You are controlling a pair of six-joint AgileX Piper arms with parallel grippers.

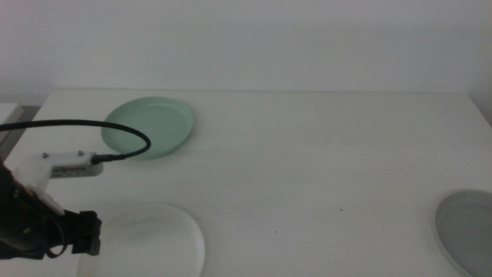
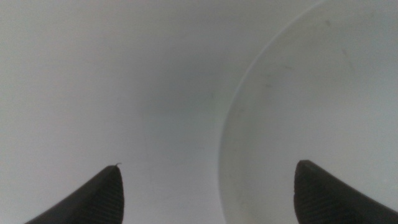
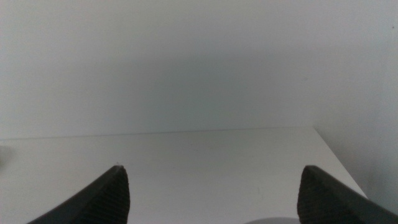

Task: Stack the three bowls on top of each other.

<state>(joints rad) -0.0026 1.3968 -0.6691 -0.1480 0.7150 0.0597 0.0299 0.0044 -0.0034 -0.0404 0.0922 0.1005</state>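
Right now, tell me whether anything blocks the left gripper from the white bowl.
Nothing visible does. The left gripper hangs open right over the white bowl's rim, one jaw above the dish, one above bare table. The mint green bowl and grey bowl lie apart.

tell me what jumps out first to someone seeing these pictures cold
Three bowls lie far apart on the white table: the mint green bowl at the far left, the white bowl at the near left, the grey bowl at the near right edge. The left tool hangs open over the white bowl's rim; the right tool waits, open.
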